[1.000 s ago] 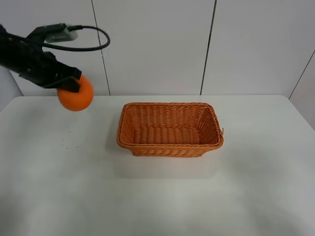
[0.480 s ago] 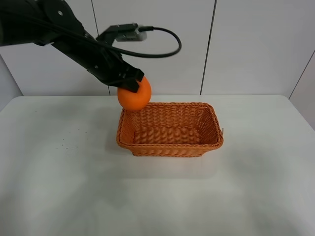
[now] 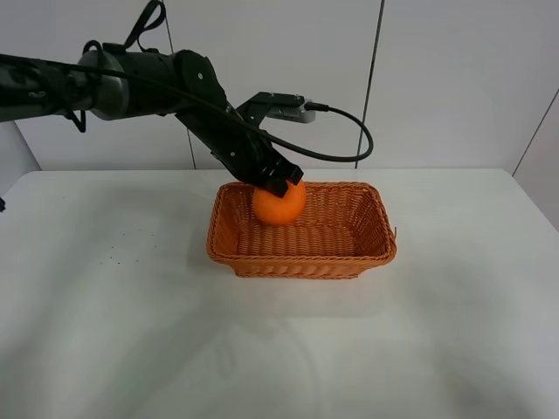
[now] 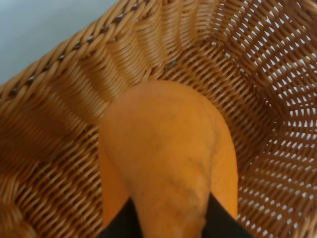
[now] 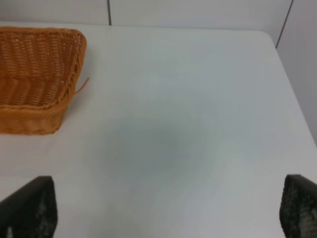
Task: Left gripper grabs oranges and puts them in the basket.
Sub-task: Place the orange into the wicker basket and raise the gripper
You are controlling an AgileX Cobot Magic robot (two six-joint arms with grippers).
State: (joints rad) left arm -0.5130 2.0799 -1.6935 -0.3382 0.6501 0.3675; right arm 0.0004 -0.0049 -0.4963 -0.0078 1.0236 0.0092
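One orange (image 3: 279, 203) is in play, and the left claw (image 3: 278, 182) has it clenched from above, hanging inside the rolled rim of the basket (image 3: 301, 258) toward its back left corner. The left wrist view looks down past the orange (image 4: 168, 163) at the woven wall and floor of the basket (image 4: 74, 64). Two black fingers (image 4: 119, 225) press the fruit on either side at the edge of that view. Whether the fruit already touches the floor of the basket I cannot tell; it looks to sit a little above it. The step in hand is the set-down, and the task seems nearly finished. To do it well, the claw should sink until the orange rests on the weave or hangs just over it, so it does not drop and bounce. It should keep off the sloping corner wall, where a round fruit would likely roll. The fingers should then part slowly and only as far as needed, and the arm should rise straight up so nothing snags the rim. The basket looks light, and a sideways nudge could slide it across the white surface (image 3: 105, 305). The right claw (image 5: 163, 208) waits well apart from the basket over bare surface, its fingers spread wide with nothing between them, and it need not move.
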